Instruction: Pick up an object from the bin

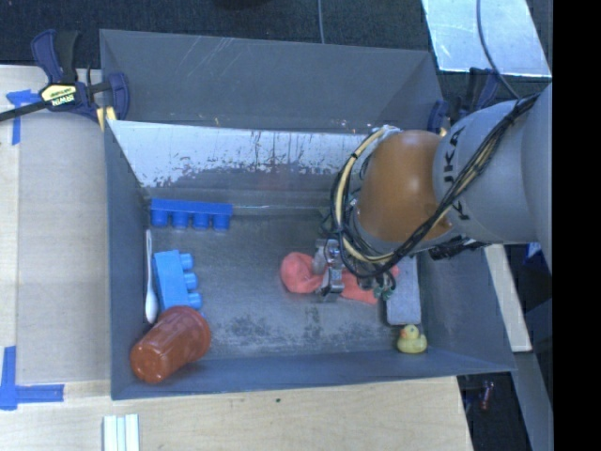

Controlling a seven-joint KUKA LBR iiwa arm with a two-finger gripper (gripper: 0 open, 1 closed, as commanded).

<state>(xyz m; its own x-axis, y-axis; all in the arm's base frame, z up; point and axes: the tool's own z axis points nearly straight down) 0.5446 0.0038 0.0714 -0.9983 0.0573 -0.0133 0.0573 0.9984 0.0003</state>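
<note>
Pincer (331,272) sits low against the pink-red soft lump (299,272) in the right middle of the bin (263,83). Whether it is spread or pinching I cannot tell, because the orange wrist cover (399,191) hides part of it. Nothing looks lifted, so gripping and raising remain. Nearby lie a grey block (404,301) and a yellow duck (410,339); well apart at the left are an orange-brown jar (171,344) and blue bricks (177,280).

Black letters "KA", partly hidden, on the grey arm (498,177)
</note>
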